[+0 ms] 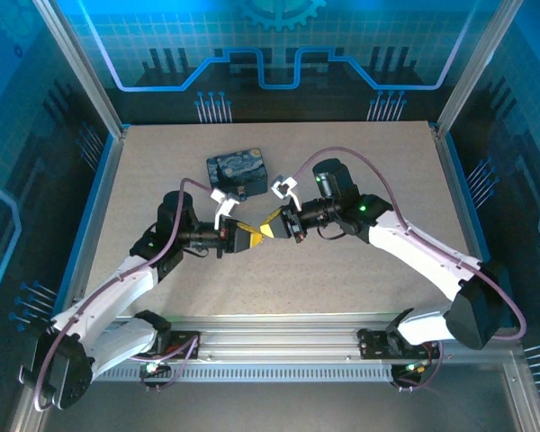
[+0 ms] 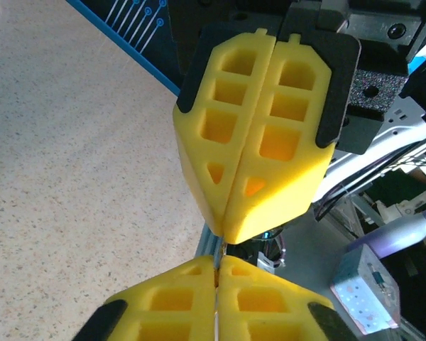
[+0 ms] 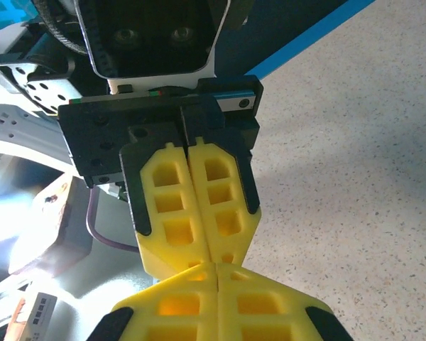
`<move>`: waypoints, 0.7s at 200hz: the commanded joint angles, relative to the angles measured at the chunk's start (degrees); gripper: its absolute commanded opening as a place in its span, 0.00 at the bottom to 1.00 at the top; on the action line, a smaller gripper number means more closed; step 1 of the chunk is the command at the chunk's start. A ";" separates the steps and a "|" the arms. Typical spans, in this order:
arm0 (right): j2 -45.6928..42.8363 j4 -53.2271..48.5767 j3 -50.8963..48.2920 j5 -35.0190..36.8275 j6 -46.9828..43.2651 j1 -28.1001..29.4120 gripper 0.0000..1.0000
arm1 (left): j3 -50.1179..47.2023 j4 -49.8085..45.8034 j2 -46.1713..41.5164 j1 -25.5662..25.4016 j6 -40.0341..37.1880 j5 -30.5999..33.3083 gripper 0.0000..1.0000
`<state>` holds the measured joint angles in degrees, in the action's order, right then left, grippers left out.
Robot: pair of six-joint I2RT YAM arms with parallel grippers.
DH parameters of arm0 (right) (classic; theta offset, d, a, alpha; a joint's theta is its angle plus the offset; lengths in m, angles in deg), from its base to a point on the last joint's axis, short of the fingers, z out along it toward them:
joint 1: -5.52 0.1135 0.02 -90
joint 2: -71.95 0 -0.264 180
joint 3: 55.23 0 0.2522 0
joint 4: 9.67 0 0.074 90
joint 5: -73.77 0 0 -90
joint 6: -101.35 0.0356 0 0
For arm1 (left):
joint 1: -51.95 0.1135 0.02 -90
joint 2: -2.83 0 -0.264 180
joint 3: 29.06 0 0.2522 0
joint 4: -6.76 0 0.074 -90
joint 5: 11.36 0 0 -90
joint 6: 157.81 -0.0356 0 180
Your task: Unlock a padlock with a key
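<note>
Yellow foam pads [image 1: 248, 238] meet tip to tip above the middle of the counter [image 1: 162, 180] in the overhead view. The left hand [image 1: 256, 235] and the right hand [image 1: 272, 227] point straight at each other, which reads as a hand-over or the fitting of one small piece to another. Beyond them lies the dark night-sky tin [image 1: 237, 169], apart from both hands.

From the left wrist, the right hand [image 2: 227, 233] faces the left hand [image 2: 217, 261], each with its pads pressed together. A thin pale sliver [image 2: 216, 305] runs in the left hand's seam. It is possibly the key, though too small to be sure.

From the right wrist, the left hand [image 3: 207, 256] shows closed pads touching the closed right hand [image 3: 219, 268]. The padlock is too small or too hidden to place.
</note>
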<state>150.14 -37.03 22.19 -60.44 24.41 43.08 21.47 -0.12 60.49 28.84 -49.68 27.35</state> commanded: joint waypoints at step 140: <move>-5.17 13.19 -6.19 4.57 7.08 -2.42 0.00 | -10.64 34.87 -1.22 -0.75 19.95 6.93 0.56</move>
<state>144.39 -25.89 15.85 -54.19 30.85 40.33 12.12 19.57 56.36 28.80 -34.64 37.47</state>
